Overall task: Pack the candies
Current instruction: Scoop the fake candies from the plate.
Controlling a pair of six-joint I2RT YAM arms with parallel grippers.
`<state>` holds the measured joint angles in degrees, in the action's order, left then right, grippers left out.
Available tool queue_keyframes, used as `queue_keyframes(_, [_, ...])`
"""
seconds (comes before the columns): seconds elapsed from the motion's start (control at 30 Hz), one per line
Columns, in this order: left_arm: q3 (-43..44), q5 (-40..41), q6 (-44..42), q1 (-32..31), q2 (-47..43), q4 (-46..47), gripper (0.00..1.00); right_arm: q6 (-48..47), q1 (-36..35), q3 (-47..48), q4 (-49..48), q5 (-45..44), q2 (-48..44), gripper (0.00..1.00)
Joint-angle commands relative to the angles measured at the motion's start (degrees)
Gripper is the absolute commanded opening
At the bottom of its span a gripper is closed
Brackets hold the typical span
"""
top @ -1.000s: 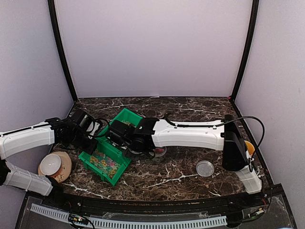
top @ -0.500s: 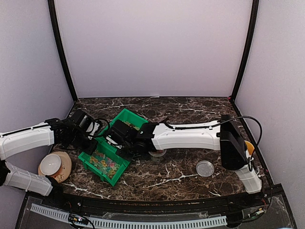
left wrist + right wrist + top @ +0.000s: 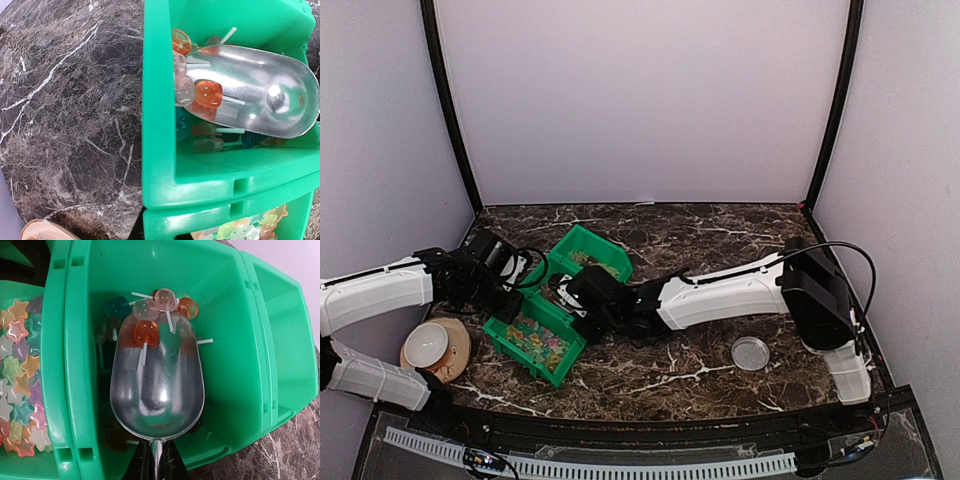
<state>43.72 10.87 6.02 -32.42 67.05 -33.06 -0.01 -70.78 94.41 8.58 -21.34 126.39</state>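
One scoop touches four lollipops in one green bin.

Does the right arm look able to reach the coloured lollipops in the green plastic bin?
Probably yes: the shiny metal scoop in the right gripper lies inside the green plastic bin, lip among the lollipops, nothing covering them.

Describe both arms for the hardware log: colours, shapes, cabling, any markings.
The left arm and right arm match: smooth, rounded white link shells with black joint housings and black wrist units. A thin black cable loops off the right arm's boxy black housing, and a second cable curls at the left wrist. The right gripper has slim dark fingers. No markings are legible.
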Motion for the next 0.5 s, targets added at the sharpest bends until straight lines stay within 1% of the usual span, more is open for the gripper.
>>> queue_keyframes(0.0, [1.51, -2.18, -0.05, -0.79, -3.5, 6.57, 0.0, 1.51, 1.17, -6.2, -9.03, 3.05, -3.88, 0.0])
queue_keyframes(0.27, [1.48, -2.06, -0.05, -0.8, -3.59, 6.43, 0.0, 1.26, 1.42, -11.46, -15.59, 2.9, -5.54, 0.0])
queue_keyframes(0.47, [1.49, -2.01, 0.04, -0.8, -3.46, 6.43, 0.0, 1.55, 1.93, -15.82, -22.94, 3.12, -6.83, 0.0])
